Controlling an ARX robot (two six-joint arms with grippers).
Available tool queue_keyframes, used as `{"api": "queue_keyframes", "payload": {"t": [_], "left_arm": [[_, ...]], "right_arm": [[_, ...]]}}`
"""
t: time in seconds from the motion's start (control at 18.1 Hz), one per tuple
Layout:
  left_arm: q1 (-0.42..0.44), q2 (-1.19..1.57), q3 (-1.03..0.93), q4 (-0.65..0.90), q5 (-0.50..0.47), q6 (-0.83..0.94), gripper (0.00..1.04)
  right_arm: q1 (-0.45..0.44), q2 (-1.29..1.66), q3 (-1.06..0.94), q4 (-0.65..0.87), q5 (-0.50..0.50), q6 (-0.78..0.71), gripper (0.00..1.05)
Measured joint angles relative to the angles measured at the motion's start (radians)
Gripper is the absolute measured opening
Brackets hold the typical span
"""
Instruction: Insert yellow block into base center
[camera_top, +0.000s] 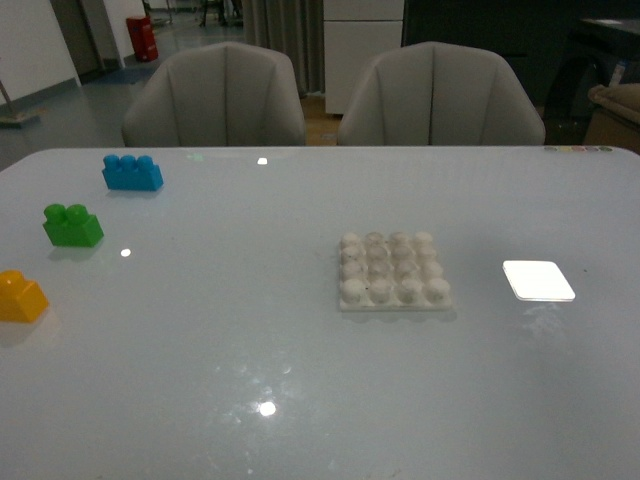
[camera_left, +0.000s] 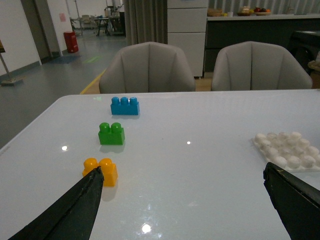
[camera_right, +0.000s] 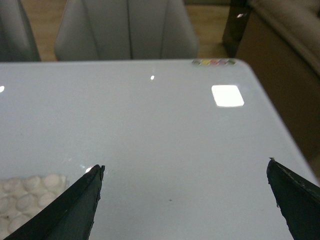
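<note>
The yellow block (camera_top: 20, 296) sits upright at the table's left edge in the front view, and the left wrist view shows the yellow block (camera_left: 103, 170) just beyond one dark finger. The off-white studded base (camera_top: 394, 271) lies flat near the table's middle; the base (camera_left: 288, 151) is partly cut off in the left wrist view, and a corner of the base (camera_right: 27, 197) shows in the right wrist view. My left gripper (camera_left: 182, 175) is open above bare table. My right gripper (camera_right: 185, 167) is open too, holding nothing. Neither arm appears in the front view.
A green two-stud brick (camera_top: 72, 225) and a blue three-stud brick (camera_top: 132, 172) stand behind the yellow block on the left. A bright white square patch (camera_top: 538, 280) lies right of the base. Two grey chairs (camera_top: 215, 95) stand behind the table's far edge.
</note>
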Motion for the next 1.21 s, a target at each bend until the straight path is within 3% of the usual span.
{"api": "queue_keyframes", "payload": {"t": [0.17, 0.33, 0.5, 1.21], "left_arm": [[0.0, 0.0, 0.0, 0.0, 0.0, 0.0, 0.98], [0.0, 0.0, 0.0, 0.0, 0.0, 0.0, 0.98], [0.0, 0.0, 0.0, 0.0, 0.0, 0.0, 0.98], [0.0, 0.0, 0.0, 0.0, 0.0, 0.0, 0.98]], "right_arm": [[0.032, 0.125, 0.088, -0.069, -0.016, 0.0, 0.98], [0.161, 0.426, 0.256, -0.232, -0.106, 0.035, 0.98], [0.224, 0.606, 0.439, -0.323, -0.152, 0.084, 0.98], [0.255, 0.737, 0.588, -0.372, -0.169, 0.125, 0.98]]}}
